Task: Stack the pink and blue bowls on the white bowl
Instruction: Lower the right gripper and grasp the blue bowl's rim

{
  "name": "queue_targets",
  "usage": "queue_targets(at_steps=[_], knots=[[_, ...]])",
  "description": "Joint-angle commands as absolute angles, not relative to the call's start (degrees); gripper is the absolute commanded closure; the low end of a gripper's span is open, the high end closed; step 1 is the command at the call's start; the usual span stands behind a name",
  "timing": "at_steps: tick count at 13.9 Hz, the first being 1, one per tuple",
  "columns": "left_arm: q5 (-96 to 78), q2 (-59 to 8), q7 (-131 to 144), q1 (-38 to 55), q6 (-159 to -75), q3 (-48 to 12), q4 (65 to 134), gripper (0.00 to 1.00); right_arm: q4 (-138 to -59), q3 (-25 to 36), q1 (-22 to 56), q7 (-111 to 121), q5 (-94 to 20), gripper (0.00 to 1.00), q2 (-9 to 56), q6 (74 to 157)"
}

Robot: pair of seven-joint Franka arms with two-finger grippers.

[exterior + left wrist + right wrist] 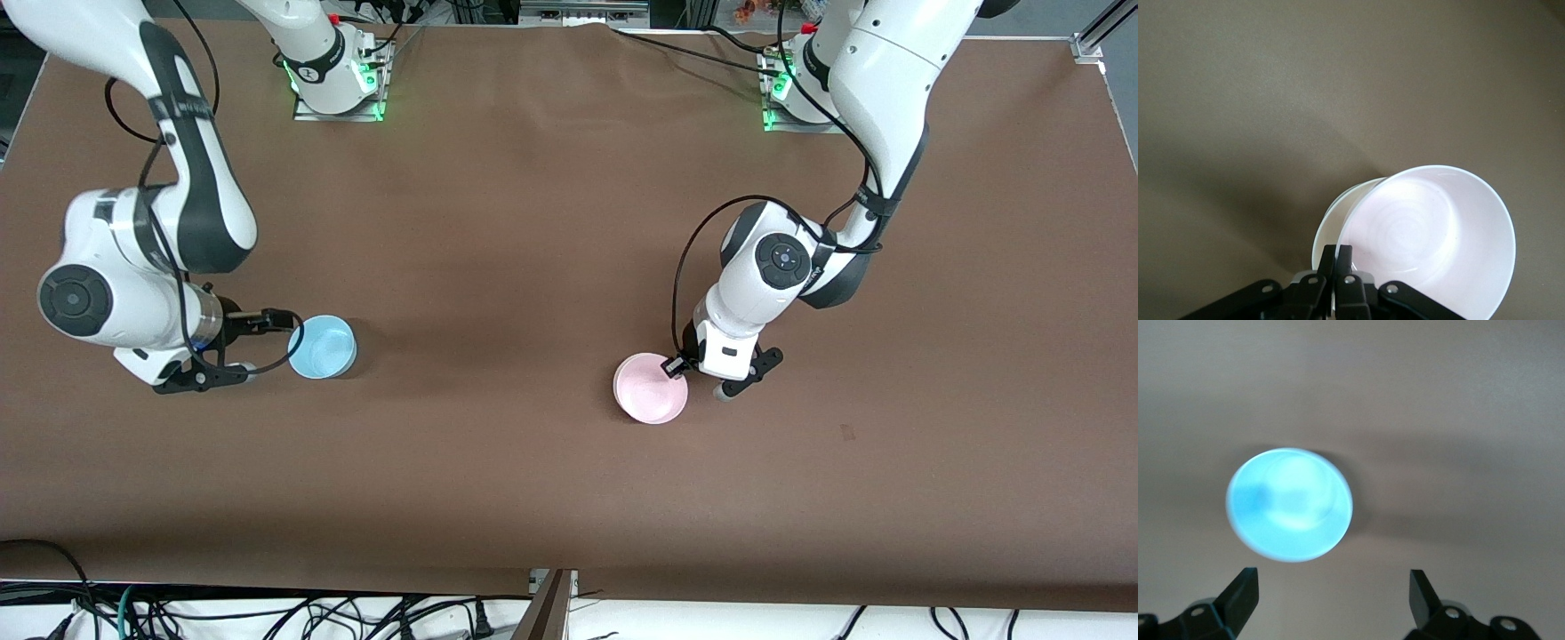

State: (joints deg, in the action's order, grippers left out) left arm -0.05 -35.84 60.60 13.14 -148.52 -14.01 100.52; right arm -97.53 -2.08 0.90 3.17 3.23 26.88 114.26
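The left hand [704, 378] pinches the rim of the pink bowl [651, 388], tilted into the white bowl [1338, 217] mid-surface, while the right hand [1331, 593] gapes beside the blue bowl [322, 346]; light, slick, best taken by their rims.

A brown matte surface [533, 222] fills the scene, evenly lit with soft shadows. Along its edge nearest the front camera, black cables [267, 613] tangle over a white floor [756, 622]. Metal framing [1089, 40] stands at one corner.
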Motion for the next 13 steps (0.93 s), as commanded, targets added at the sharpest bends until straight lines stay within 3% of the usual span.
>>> queue_targets(at_steps=[1, 8, 9, 11, 13], knots=[[1.3, -35.9, 62.1, 13.7, -149.1, -13.4, 100.5, 1.00, -98.8, -2.5, -1.0, 2.6, 3.0, 0.00, 30.0, 121.0], [1.3, -36.9, 62.2, 14.1, -149.2, -13.1, 100.5, 1.00, -99.1, -2.5, -1.9, 2.5, -1.7, 0.01, 35.0, 126.6], [1.8, -37.3, 62.1, 14.1, -149.3, -13.0, 100.5, 1.00, -99.7, -2.6, -1.9, 2.5, -1.7, 0.08, 35.1, 127.7], [3.2, -37.5, 63.1, 14.2, -149.3, -13.0, 100.5, 1.00, -100.6, -2.8, -1.7, 2.3, -1.8, 0.51, 35.1, 128.6], [3.3, -37.8, 63.7, 14.2, -150.8, -13.0, 100.5, 1.00, -100.8, -3.0, -1.3, 0.5, -1.8, 0.59, 35.2, 128.5]])
